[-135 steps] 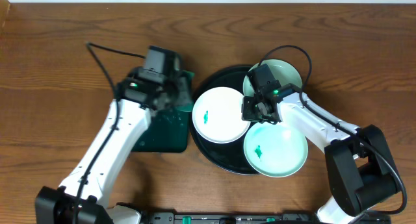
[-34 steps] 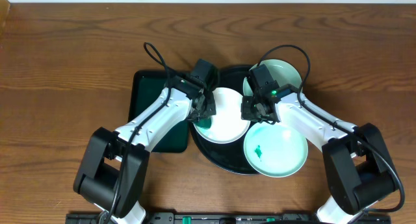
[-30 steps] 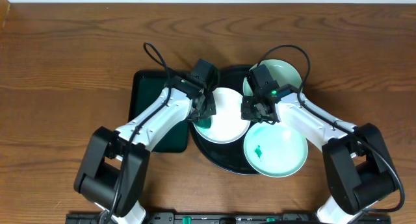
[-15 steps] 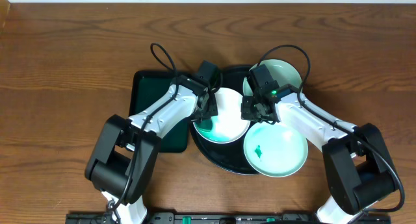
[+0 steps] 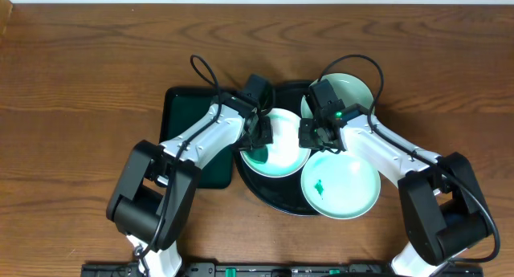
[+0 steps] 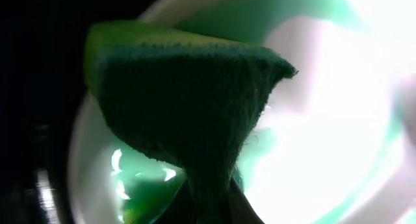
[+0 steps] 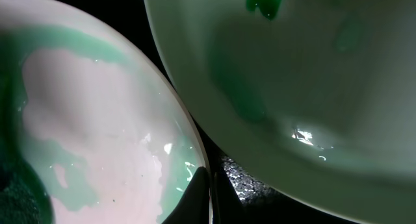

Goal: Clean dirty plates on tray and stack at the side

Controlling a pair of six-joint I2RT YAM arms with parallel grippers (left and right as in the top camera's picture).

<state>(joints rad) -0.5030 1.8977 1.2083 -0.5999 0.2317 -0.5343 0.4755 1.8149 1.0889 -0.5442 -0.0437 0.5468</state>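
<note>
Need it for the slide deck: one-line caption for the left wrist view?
Left gripper holds a green sponge on a green-streaked white plate.

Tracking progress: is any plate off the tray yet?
No, the left plate, back plate and front plate all lie on the tray.

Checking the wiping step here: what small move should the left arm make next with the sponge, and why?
Probably sweep the sponge on across the left plate toward its right side. The left tool is shut on the sponge at the plate's left edge, and green film smears much of that plate.
</note>
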